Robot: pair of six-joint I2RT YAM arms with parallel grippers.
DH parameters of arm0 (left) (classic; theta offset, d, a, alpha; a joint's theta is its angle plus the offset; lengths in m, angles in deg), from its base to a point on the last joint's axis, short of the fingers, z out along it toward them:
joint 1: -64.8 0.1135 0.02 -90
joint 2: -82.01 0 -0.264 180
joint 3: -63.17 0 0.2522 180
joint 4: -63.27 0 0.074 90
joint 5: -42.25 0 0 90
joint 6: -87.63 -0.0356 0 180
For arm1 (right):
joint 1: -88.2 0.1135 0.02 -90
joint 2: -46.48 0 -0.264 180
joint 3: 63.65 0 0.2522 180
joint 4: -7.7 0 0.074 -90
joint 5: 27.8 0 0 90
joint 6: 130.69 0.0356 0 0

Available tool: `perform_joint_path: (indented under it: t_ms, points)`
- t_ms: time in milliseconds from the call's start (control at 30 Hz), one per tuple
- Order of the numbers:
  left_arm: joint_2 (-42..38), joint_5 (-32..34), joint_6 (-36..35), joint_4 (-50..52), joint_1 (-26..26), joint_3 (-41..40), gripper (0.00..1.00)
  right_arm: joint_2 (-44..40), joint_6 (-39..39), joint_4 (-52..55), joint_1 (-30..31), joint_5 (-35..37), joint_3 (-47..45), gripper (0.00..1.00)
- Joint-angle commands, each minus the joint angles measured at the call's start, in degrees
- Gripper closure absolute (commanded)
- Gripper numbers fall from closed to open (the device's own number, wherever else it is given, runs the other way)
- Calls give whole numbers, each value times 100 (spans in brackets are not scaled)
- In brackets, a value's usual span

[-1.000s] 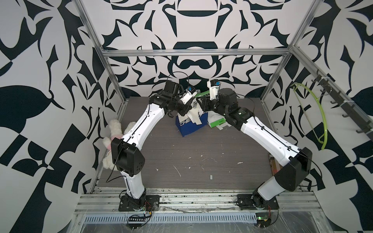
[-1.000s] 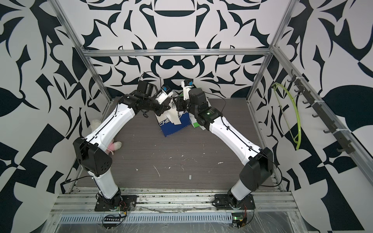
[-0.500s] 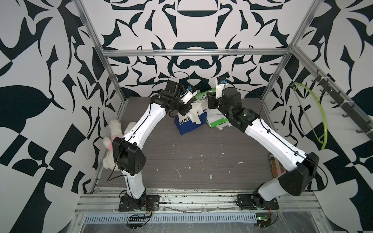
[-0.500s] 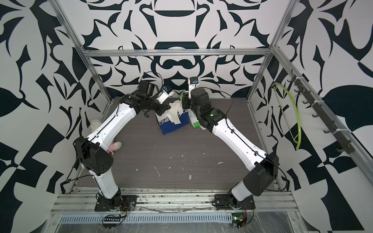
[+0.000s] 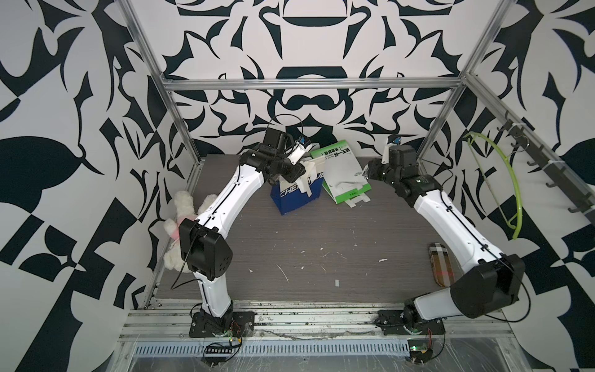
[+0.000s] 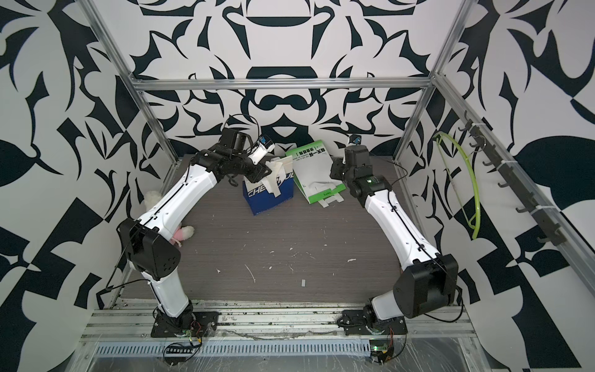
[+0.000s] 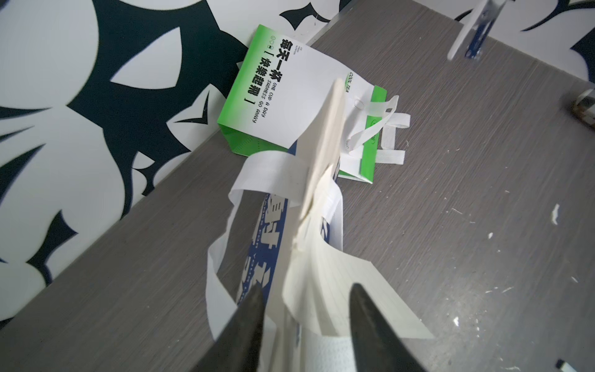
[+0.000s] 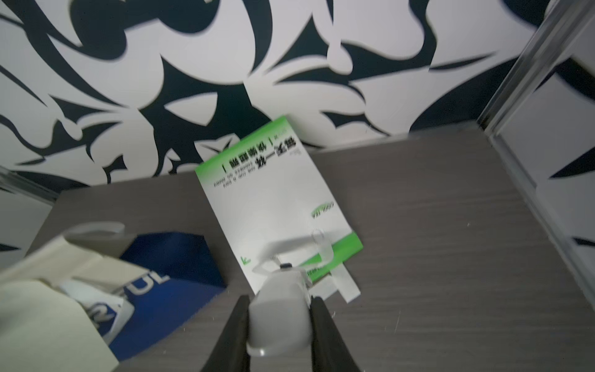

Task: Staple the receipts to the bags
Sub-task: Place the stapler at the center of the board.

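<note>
Paper like this receipt (image 7: 328,277) is light, limp, easily torn; I'd pinch its edge where it drapes over the mouth of the navy bag (image 5: 294,199). My left gripper (image 7: 306,290) gapes loose around it; my right gripper (image 8: 280,299) clamps the stapler (image 8: 280,319).

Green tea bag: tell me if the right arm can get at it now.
Probably yes: the green tea bag lies just ahead of the right arm's fingers, bare table between them, though they are shut on the stapler.
</note>
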Motion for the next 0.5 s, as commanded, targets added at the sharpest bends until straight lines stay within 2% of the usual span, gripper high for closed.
perform_joint_path:
  t_ms: [0,67,267,367,467]
  points:
    - [-220,-114,55,-301,136,-80,42,-37,206,127,-94,-605,-168,96]
    - [-321,-204,105,-327,224,-76,38,25,228,179,-226,-759,-283,96]
    - [-736,-213,5,-109,403,-280,37,226,186,376,-557,-1068,-517,96]
    - [-1103,-106,-11,-33,471,-639,37,371,140,489,-664,-1157,-597,96]
    - [-1656,-46,252,-284,705,-1341,37,605,138,572,-824,-1353,-641,96]
